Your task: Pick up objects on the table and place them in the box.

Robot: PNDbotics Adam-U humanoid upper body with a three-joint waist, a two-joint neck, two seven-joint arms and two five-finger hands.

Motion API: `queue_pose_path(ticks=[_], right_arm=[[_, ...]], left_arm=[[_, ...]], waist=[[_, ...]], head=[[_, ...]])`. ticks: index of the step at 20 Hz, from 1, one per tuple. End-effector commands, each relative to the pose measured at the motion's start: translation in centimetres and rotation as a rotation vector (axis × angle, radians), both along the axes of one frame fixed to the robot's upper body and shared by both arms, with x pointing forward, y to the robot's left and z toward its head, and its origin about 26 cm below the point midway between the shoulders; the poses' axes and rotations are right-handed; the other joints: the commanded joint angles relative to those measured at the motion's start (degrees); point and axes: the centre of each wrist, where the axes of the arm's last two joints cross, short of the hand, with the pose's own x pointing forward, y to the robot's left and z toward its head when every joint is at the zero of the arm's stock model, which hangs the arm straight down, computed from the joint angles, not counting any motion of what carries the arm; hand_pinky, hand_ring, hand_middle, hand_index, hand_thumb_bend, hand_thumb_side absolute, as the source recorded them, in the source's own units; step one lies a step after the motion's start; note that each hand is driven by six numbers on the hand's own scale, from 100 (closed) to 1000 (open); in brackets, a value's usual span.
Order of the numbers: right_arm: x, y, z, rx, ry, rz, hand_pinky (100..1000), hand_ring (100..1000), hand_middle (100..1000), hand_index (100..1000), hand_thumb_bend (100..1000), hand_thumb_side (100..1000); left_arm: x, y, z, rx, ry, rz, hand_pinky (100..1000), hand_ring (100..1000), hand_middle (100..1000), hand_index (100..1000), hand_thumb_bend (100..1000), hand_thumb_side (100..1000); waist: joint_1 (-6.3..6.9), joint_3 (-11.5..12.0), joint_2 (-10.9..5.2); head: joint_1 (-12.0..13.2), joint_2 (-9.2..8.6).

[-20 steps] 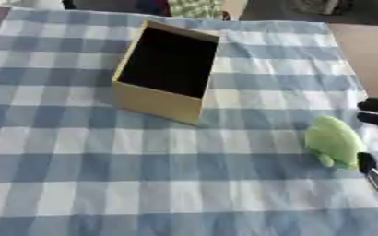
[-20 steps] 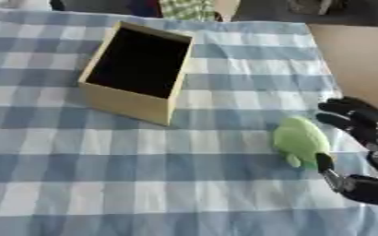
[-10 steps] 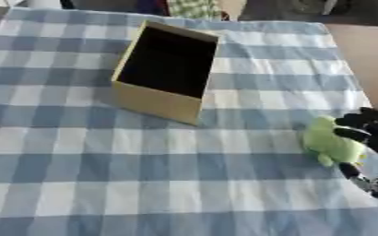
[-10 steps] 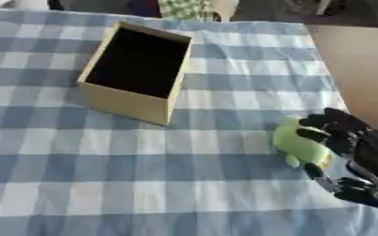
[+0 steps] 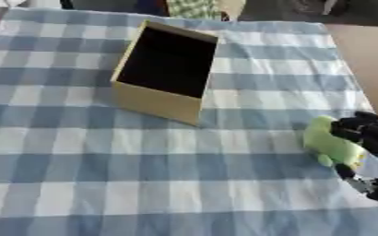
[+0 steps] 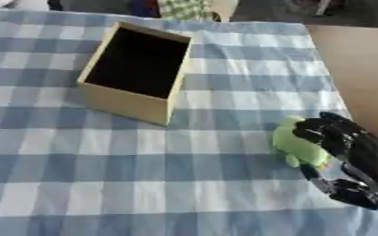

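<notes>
right hand (image 6: 350,145) curled around green toy (image 6: 295,146), box (image 6: 136,73) well apart

Table (image 6: 362,60) w/ blue-white check cloth (image 6: 144,156): open tan box (image 6: 136,73), green toy (image 6: 295,146).

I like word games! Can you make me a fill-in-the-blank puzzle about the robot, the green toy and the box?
1. The toy under the right hand is coloured ____.
2. The box is open at the top and has ____ inside it.
3. The tablecloth has blue and ____ checks.
4. The toy lies on the cloth to the box's ____.

Missing words: green; nothing; white; right
</notes>
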Motion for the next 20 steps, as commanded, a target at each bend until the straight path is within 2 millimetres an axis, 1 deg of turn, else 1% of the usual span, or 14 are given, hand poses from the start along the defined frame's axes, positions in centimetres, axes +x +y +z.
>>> queue_pose_path(ticks=[1, 6, 10, 13, 14, 15, 20], right_arm=[[-0.15, -0.06, 0.54, -0.002, 0.018, -0.005, 952, 886, 870, 960, 188, 100], [-0.24, -0.16, 0.55, 0.012, 0.042, -0.055, 958, 896, 881, 983, 204, 100], [-0.31, -0.45, 0.8, 0.007, 0.032, -0.108, 962, 898, 885, 986, 236, 100], [-0.38, -0.43, 0.7, 0.003, 0.042, -0.129, 963, 897, 887, 985, 244, 100], [-0.37, -0.4, 0.67, 0.007, 0.044, -0.134, 965, 897, 888, 984, 279, 100], [-0.35, -0.38, 0.67, 0.013, 0.045, -0.138, 966, 897, 888, 984, 296, 100], [-0.31, -0.43, 0.76, 0.043, 0.041, -0.157, 969, 897, 890, 984, 311, 100]], left_arm=[[-0.22, 0.17, 0.69, 0.014, -0.026, 0.0, 413, 747, 791, 622, 100, 750], [-0.22, 0.17, 0.66, 0.016, -0.023, 0.0, 413, 747, 791, 622, 100, 749], [-0.22, 0.16, 0.66, 0.019, -0.021, -0.001, 412, 747, 791, 621, 100, 743], [-0.22, 0.14, 0.67, 0.021, -0.021, -0.002, 412, 747, 791, 621, 100, 739], [-0.22, 0.13, 0.68, 0.022, -0.021, -0.003, 412, 747, 791, 621, 100, 738], [-0.22, 0.11, 0.68, 0.023, -0.021, -0.004, 412, 747, 791, 621, 100, 737], [-0.21, 0.07, 0.72, 0.028, -0.021, -0.007, 412, 747, 790, 621, 100, 736]], waist=[[0.04, -0.1, -1.1], [0.01, -0.1, -1.14], [0.0, -0.1, -1.12], [0.01, -0.1, -1.11], [0.03, -0.1, -1.11], [0.04, -0.1, -1.11], [0.06, -0.1, -1.18]], head=[[-0.2, -0.53], [-0.2, -0.51], [-0.2, -0.51], [-0.2, -0.47], [-0.2, -0.5], [-0.2, -0.52], [-0.2, -0.64]])
